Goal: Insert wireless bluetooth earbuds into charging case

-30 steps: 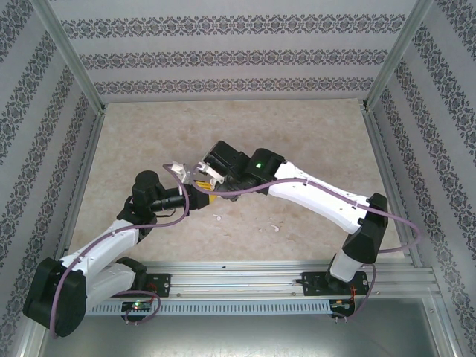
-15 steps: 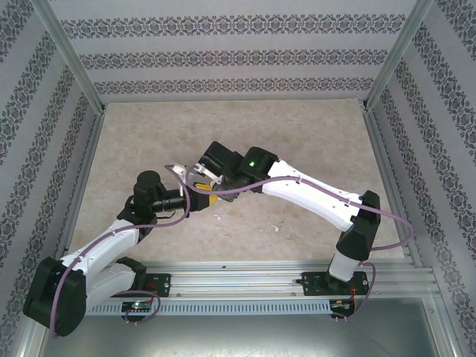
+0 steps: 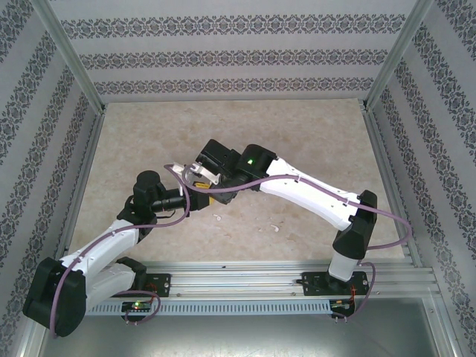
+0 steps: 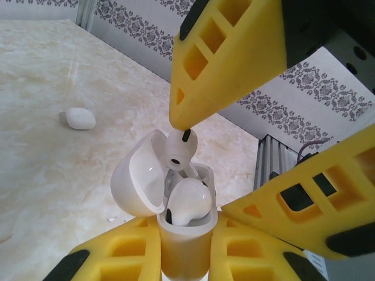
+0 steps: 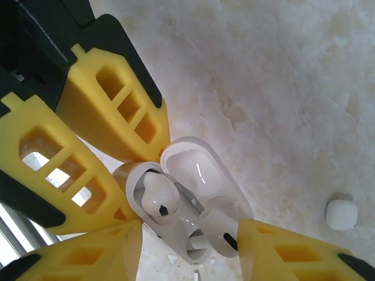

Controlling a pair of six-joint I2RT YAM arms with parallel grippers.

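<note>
My left gripper [image 4: 183, 237] is shut on an open white charging case [image 4: 183, 249], held upright off the table with its lid [image 4: 137, 182] flipped back. One white earbud [image 4: 188, 200] sits in a socket. A second earbud [image 4: 179, 149] stands partly in the other socket, its stem down. My right gripper [image 4: 202, 164] is open around the case top, and one yellow fingertip [image 4: 180, 120] touches that second earbud. In the right wrist view the case [image 5: 196, 170], the seated earbud [image 5: 157, 199], the raised earbud [image 5: 218, 229] and my right gripper [image 5: 187, 234] show from above. Overhead, my left gripper [image 3: 202, 195] meets my right gripper [image 3: 195, 175] mid-table.
A second white case [image 4: 80, 118], closed, lies on the marble table [image 3: 297, 141] beyond the held one; it is the closed case [image 5: 341, 214] at the right edge of the right wrist view. Two tiny white bits [image 3: 217, 218] [image 3: 274, 228] lie near the front. Patterned walls ring the table.
The right arm has edged left over the left gripper, and its jaws have widened. The left arm and the case have stayed put.
</note>
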